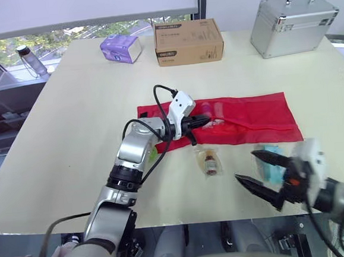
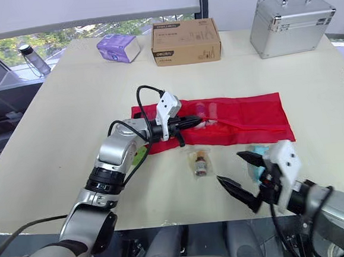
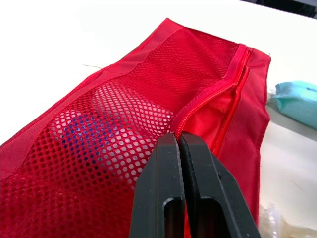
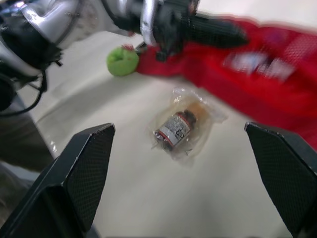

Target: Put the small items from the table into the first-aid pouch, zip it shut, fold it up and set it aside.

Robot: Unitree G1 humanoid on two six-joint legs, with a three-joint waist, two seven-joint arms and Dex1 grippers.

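The right gripper (image 1: 244, 164), gaping wide, hovers just right of the bagged bottle (image 1: 210, 161), which lies end-on to the robot on the table (image 1: 72, 142) before the red pouch (image 1: 252, 119) the left gripper (image 3: 178, 141) pinches.

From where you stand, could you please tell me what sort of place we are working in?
Most likely an office or lab room: a pale table stands by a window with trees outside, and a printed cardboard box and an aluminium case sit at its far edge.
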